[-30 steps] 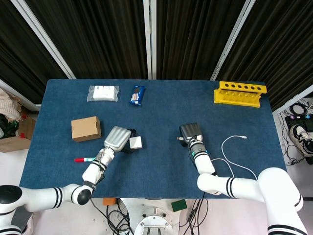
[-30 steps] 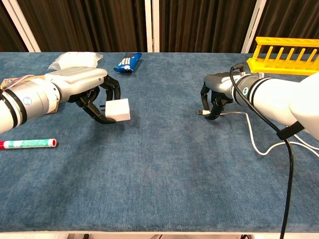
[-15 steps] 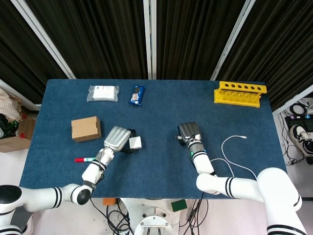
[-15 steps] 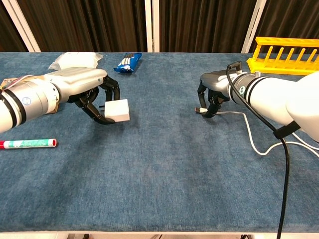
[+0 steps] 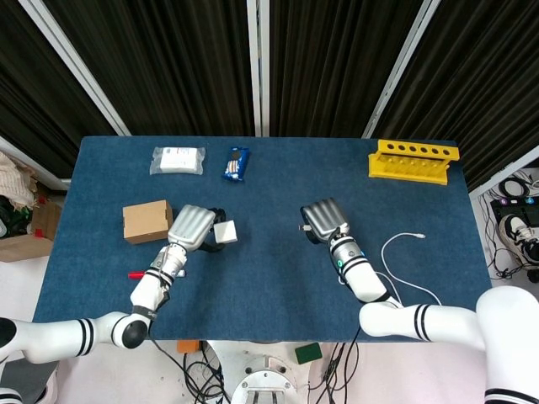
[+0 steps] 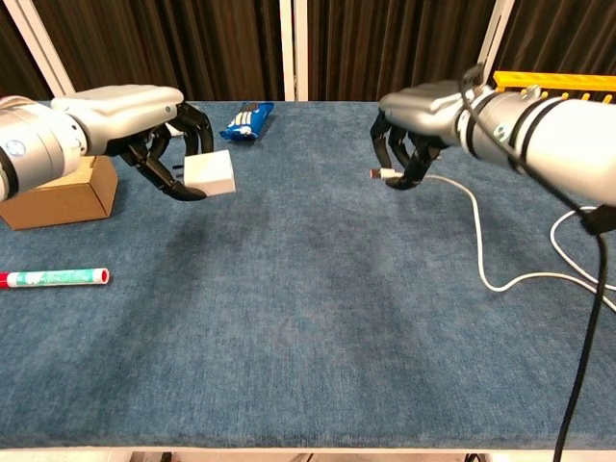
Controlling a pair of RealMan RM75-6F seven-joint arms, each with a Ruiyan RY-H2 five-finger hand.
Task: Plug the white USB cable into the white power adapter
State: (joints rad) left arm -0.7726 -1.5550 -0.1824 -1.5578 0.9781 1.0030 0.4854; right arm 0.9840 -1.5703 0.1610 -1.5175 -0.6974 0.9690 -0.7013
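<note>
My left hand [image 6: 135, 115] [image 5: 192, 227] holds the white power adapter [image 6: 210, 173] [image 5: 225, 231] in its fingertips, lifted above the blue table. My right hand [image 6: 423, 111] [image 5: 322, 220] pinches the plug end of the white USB cable [image 6: 481, 245] [image 5: 396, 252], also raised off the cloth. The metal plug tip [image 6: 377, 174] points left toward the adapter, with a wide gap between the two. The cable trails down to the table and loops off to the right.
A cardboard box [image 6: 58, 197] [image 5: 147, 220] sits just left of my left hand. A red and green marker [image 6: 53, 278] lies near the front left. A blue snack packet [image 6: 246, 120], a plastic bag [image 5: 177, 160] and a yellow rack [image 5: 413, 160] stand along the back.
Both hands have risen off the table, carrying the adapter and the cable plug. The left hand moved up and left, the right hand up and slightly left, pulling the cable after it.
</note>
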